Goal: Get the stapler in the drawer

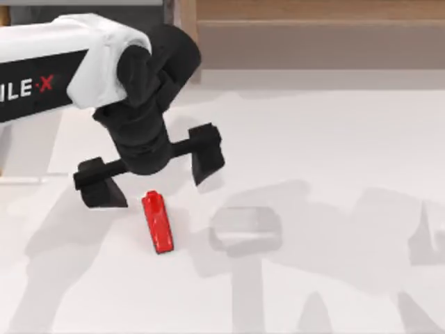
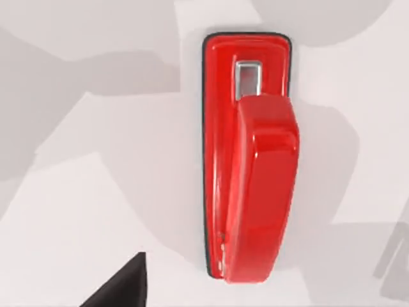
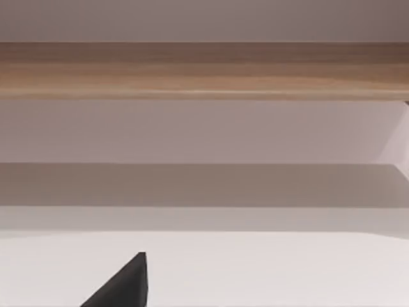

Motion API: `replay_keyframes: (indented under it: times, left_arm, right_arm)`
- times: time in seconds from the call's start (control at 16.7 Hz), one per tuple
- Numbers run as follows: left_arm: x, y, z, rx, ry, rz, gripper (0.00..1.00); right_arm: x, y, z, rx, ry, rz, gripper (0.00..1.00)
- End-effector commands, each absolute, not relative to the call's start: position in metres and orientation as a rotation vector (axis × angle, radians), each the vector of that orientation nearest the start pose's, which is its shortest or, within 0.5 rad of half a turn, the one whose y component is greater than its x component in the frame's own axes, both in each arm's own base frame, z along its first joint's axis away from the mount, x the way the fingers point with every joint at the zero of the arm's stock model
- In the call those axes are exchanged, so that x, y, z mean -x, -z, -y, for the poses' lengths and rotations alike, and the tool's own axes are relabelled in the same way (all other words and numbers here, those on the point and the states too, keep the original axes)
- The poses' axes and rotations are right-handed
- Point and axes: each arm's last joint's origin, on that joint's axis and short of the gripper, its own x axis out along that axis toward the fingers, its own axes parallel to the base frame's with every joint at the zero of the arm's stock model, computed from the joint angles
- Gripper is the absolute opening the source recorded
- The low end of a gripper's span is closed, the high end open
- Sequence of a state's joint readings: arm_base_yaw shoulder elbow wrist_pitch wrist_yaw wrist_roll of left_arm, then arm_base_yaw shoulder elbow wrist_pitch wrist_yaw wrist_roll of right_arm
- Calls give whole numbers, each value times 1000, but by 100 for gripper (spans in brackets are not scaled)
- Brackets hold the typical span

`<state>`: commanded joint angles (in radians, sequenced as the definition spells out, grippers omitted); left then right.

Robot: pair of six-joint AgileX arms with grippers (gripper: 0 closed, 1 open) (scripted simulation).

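The left pincer (image 1: pixel 149 170) hangs over the left half of the white worktop (image 1: pixel 334 139), nearer its far edge than its near one, with its two black fingers (image 1: pixel 206 149) spread wide apart and nothing between them. The stapler (image 1: pixel 158 221) lies flat on the worktop just beside the pincer, on its near side, not touching either finger. In the left wrist view the stapler (image 2: pixel 252 160) appears red and glossy, with a small metal plate at one end of its base. A wooden shelf unit (image 1: pixel 313 31) runs along the worktop's far edge. For the right pincer, I cannot tell whether it is apart or together.
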<state>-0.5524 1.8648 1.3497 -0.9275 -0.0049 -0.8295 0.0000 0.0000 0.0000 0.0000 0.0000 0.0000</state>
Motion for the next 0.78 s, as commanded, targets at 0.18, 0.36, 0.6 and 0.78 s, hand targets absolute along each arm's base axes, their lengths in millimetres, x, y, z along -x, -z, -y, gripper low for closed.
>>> replay_keyframes:
  times: [0.18, 0.36, 0.6, 0.78]
  left_arm:
    - [-305, -187, 187, 218, -230, -1460, 100]
    - [-305, -187, 188, 210, -237, -1461, 100]
    - [-305, -187, 186, 215, -239, -1459, 100]
    - [-307, -175, 186, 209, -238, -1462, 100]
  right_arm:
    - [-106, -160, 1, 0, 0, 0, 100]
    - [-106, -160, 1, 0, 0, 0, 100]
    - [-106, -160, 1, 0, 0, 0, 100]
    - [-106, -160, 1, 0, 0, 0, 100]
